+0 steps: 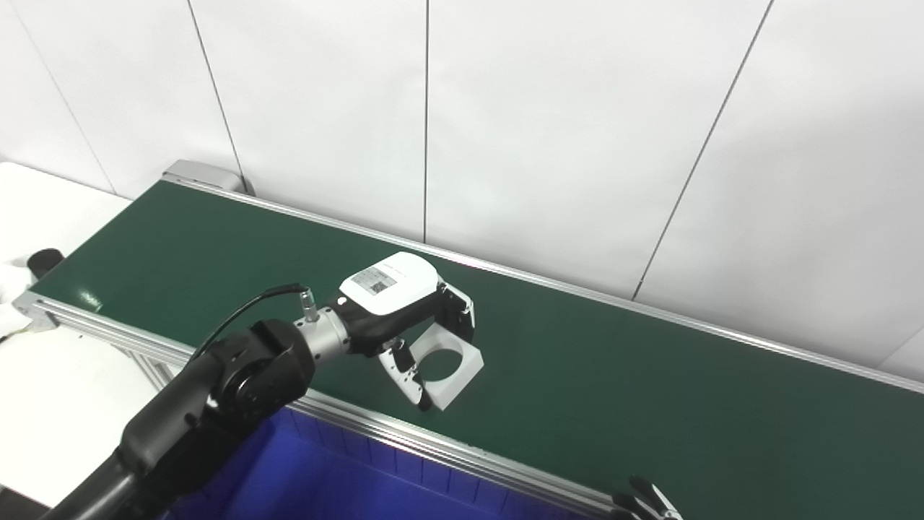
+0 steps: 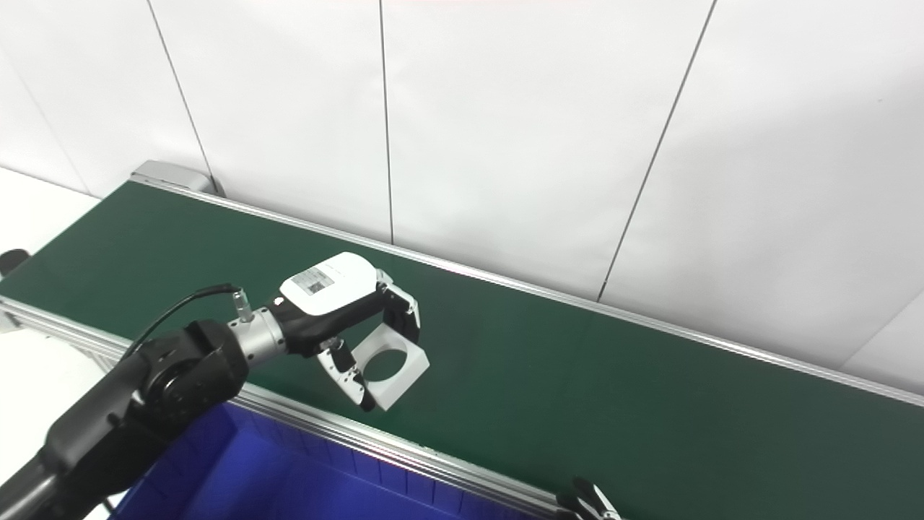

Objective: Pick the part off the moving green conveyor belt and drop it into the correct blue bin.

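Closest to us is the blue bin point(image 2: 289, 477), tucked right under the near rail of the conveyor, and it fills the bottom left of both views with our dark left arm point(image 1: 202, 404) crossing over it. Biggest thing in the scene though is the green conveyor belt point(image 1: 613, 383), running diagonally from the upper left down to the lower right, with silver rails on both long edges and a white panelled wall point(image 1: 541, 130) right behind it. Off to the left we can see a bit of the white table point(image 1: 50, 404) beside the belt's end. Over the near half of the belt sits our left robot hand point(image 1: 408, 325), white-backed with a small label on top, and it's pinching the part point(image 1: 449, 367): a white square block with a round hole through it, thumb on the near side and fingers on the far side. The part looks tilted, near the belt's front edge; we can't tell if it's touching the belt or lifted. Our right robot hand point(image 1: 650, 502) only pokes a few fingertips in at the bottom edge, so we can't tell how it's set.
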Available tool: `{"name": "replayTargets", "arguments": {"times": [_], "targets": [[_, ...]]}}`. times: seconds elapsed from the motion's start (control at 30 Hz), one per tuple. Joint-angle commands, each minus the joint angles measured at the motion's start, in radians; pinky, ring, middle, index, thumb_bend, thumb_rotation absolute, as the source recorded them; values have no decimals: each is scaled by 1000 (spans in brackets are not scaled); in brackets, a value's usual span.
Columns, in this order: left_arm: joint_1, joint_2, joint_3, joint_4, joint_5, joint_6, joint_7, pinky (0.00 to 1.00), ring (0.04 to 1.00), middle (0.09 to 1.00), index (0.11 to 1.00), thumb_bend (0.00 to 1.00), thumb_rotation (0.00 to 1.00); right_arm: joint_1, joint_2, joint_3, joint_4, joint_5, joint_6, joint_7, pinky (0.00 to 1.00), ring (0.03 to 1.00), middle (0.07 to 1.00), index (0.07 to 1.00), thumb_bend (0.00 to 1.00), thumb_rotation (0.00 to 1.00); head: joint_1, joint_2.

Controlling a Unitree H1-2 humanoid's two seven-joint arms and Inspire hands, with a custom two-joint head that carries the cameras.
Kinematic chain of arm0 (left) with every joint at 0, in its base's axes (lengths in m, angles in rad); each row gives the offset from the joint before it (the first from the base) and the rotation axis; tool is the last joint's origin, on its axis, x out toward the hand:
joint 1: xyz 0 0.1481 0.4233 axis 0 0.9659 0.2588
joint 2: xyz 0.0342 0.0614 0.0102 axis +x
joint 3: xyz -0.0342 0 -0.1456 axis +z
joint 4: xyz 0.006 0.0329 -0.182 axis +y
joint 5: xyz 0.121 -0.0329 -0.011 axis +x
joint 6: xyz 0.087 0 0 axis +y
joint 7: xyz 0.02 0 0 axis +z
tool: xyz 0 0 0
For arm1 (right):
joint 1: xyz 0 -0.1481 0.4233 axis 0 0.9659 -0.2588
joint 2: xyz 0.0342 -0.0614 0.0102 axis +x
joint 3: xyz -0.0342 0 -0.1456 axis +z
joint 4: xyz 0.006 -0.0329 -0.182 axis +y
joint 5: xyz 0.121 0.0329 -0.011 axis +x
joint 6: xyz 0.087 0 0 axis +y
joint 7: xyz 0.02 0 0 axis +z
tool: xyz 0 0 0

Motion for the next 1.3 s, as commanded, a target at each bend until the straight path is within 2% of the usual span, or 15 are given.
{"name": "replayTargets", "arguments": {"times": [0.0,0.13,0.17,0.33,0.43,0.47,0.5,0.6,0.67,0.8,1.1,1.27], "targets": [[-1,0,15,-77,-38,20,-24,719,552,473,496,524,0,-3,6,0,-35,2,-51,-1,707,780,808,890,583,559,0,0],[35,-7,18,-155,-80,47,-73,717,556,479,493,523,0,-4,8,0,-40,-6,-49,-4,703,775,805,890,577,555,-9,12],[44,-7,17,-169,-97,48,-81,715,555,476,494,523,0,-5,9,1,-42,-8,-47,-4,702,774,804,890,577,557,-21,27],[87,-17,10,-207,-129,59,-117,719,552,475,494,523,0,-3,12,2,-56,-11,-36,-5,707,774,803,889,567,537,-32,47],[110,-25,7,-228,-145,69,-131,707,546,472,496,523,0,-1,12,2,-73,-8,-28,-2,710,777,804,888,557,520,-48,87],[120,-28,4,-232,-151,67,-132,708,543,472,496,523,0,1,11,2,-79,-4,-24,-1,712,779,805,889,554,516,-48,87],[127,-30,3,-236,-157,65,-134,711,539,473,495,523,0,1,10,2,-86,-2,-20,1,714,781,807,890,554,514,-54,109],[155,-36,-2,-249,-167,61,-138,724,523,475,494,523,0,2,6,2,-105,-13,-10,2,714,782,809,892,545,518,-60,129],[168,-34,-5,-265,-169,74,-151,729,527,478,492,523,0,4,7,1,-126,-10,8,4,715,782,810,891,547,515,-74,177],[188,-32,0,-289,-171,87,-166,737,529,479,492,523,0,1,6,-2,-149,-10,30,5,709,775,803,884,575,537,-78,223],[226,-33,-4,-307,-148,86,-178,740,523,478,493,523,0,-13,-1,-13,-167,3,55,12,686,760,797,870,645,617,-59,289],[243,-35,8,-318,-115,126,-187,733,552,484,489,523,0,-13,-8,-22,-185,15,74,18,674,757,796,868,661,631,-36,317]]}}
